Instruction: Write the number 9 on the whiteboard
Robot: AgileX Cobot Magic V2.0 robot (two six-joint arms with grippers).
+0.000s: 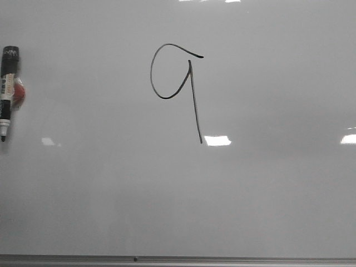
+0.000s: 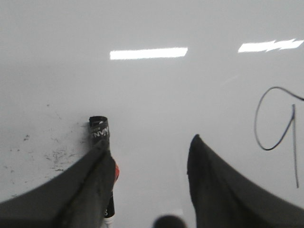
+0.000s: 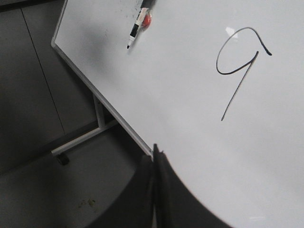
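Observation:
The number 9 (image 1: 196, 105) is a thin black line in the upper middle of the whiteboard (image 1: 250, 194). It also shows in the left wrist view (image 2: 295, 142) and the right wrist view (image 3: 240, 86). A black-and-white marker (image 1: 8, 89) rests against the board at the far left, tip down and uncapped, with a small red thing (image 1: 20, 92) beside it. My left gripper (image 2: 148, 142) is open, and the marker (image 2: 99, 130) sits beside one finger, partly hidden by it. My right gripper (image 3: 156, 151) is shut and empty at the board's edge. Neither gripper shows in the front view.
A thin grey metal strip (image 1: 178, 259) runs along the board's near edge. Faint dark smudges (image 2: 52, 154) mark the board near the marker. The board's stand leg (image 3: 99, 116) and a wheel (image 3: 61, 159) show over the dark floor beyond the edge.

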